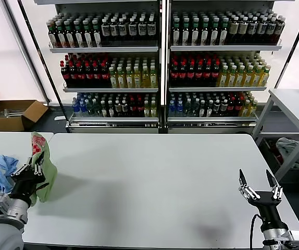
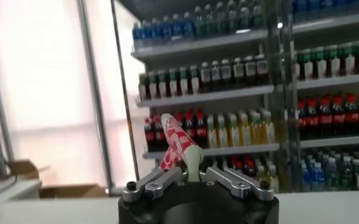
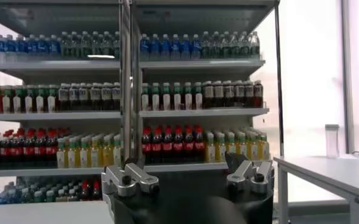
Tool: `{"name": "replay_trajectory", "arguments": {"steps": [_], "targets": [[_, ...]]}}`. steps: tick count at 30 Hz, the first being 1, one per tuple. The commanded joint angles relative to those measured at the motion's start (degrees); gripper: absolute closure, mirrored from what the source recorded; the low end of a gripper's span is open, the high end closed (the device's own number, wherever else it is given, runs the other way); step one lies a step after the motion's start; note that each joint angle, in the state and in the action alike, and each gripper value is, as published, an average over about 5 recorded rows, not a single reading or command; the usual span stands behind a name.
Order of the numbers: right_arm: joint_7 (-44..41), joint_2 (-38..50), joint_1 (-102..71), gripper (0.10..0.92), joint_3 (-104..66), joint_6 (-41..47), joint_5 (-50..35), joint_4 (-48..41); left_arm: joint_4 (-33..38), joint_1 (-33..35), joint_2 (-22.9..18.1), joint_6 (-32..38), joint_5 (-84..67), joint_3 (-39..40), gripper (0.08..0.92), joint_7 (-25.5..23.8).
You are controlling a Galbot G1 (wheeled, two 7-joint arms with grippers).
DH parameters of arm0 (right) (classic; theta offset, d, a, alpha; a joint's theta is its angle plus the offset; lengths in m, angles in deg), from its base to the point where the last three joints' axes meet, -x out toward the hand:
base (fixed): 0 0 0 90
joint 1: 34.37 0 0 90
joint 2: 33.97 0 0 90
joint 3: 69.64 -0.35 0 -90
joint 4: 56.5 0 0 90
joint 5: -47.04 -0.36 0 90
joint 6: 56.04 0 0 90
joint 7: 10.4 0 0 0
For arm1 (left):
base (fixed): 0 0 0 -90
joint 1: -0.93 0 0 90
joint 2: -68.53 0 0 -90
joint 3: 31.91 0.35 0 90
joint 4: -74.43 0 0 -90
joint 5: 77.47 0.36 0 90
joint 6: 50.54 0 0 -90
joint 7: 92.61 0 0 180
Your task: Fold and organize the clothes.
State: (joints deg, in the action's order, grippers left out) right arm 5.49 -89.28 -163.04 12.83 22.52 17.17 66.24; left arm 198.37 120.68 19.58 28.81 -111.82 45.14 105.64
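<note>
head overhead, wrists low, facing shelves (image 1: pixel 160 57)

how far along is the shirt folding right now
Early. Done: the left gripper is shut on the green polo shirt, bunched at the table's left edge. In hand: that pinch of fabric. Left: spreading and folding it. The right gripper waits open, near the table's right front corner.

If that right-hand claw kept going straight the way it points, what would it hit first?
Probably nothing soon: the right gripper points along the bare white table toward the drink-bottle shelves beyond, though depth is unclear.
</note>
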Motion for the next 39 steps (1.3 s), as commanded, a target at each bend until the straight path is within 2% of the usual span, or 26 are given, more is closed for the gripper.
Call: {"name": "replay_trajectory", "arguments": {"steps": [1,4,10,15,21,26,31,35,39], "targets": [[-0.01,-0.17,0.21,0.203,-0.27,0.82,0.00,0.87,-27.51,-10.97,-6.43,15.19,27.09,33.01,0.864,-4.40],[0.00,0.04,-0.24,0.203,-0.85,1.24,-0.03,1.40,-24.29,-10.99,-7.90,14.90,28.67,36.67,0.864,-5.11],[-0.11,0.12,-0.19,0.203,-0.96,1.57,-0.01,1.26,-14.88,-14.25,-7.52,11.19,27.57,40.78,0.864,-6.00],[-0.27,-0.13,0.62,0.203,-0.48,1.89,0.03,1.11,-15.44,-20.73,-7.20,6.59,25.45,46.26,0.864,-3.68],[-0.57,0.03,0.95,0.203,-0.36,2.69,-0.17,0.97,-18.17,-29.72,-8.67,1.48,25.20,54.47,0.859,3.71],[-1.20,-0.05,1.49,0.203,0.17,4.52,-0.43,1.18,-17.91,-36.23,-10.49,-3.67,24.94,58.56,0.773,10.24],[-2.15,-0.14,2.45,0.203,0.90,6.77,-0.56,1.71,-14.87,-38.12,-11.05,-4.13,26.03,59.40,0.608,15.81],[-2.89,0.14,4.73,0.203,2.71,11.15,-0.94,1.94,-7.72,-34.64,-8.08,-5.76,26.83,54.76,0.496,14.18],[-3.10,0.39,11.54,0.203,8.75,18.83,-1.54,1.22,2.61,-24.36,-3.52,-8.58,25.45,42.78,0.383,8.46]]}}
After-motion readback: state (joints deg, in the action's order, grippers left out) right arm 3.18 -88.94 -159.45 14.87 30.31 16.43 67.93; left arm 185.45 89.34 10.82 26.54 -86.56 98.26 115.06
